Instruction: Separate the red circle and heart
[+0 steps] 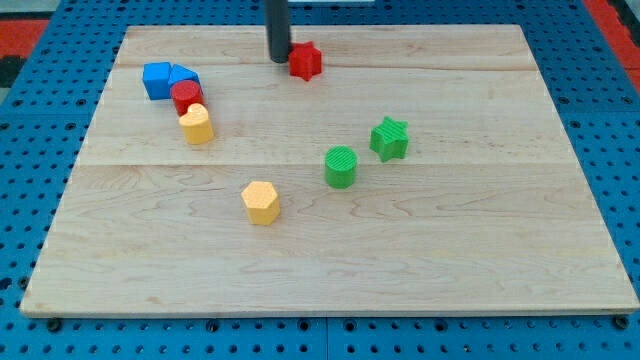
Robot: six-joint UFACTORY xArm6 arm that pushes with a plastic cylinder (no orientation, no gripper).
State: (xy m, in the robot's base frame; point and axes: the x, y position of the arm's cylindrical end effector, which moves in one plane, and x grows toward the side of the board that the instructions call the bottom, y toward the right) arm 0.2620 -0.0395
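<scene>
The red circle (186, 97) sits at the view's upper left of the wooden board (330, 250). The yellow heart (197, 124) touches it just below and to the right. My tip (278, 58) is near the view's top centre, right beside the left side of a red star (306, 61). The tip is well to the right of the red circle and the heart, apart from both.
Two blue blocks (157, 80) (184, 76) crowd the red circle from above and the left. A yellow hexagon (261, 202) lies at the centre, a green circle (341, 166) and a green star (389, 138) to its right.
</scene>
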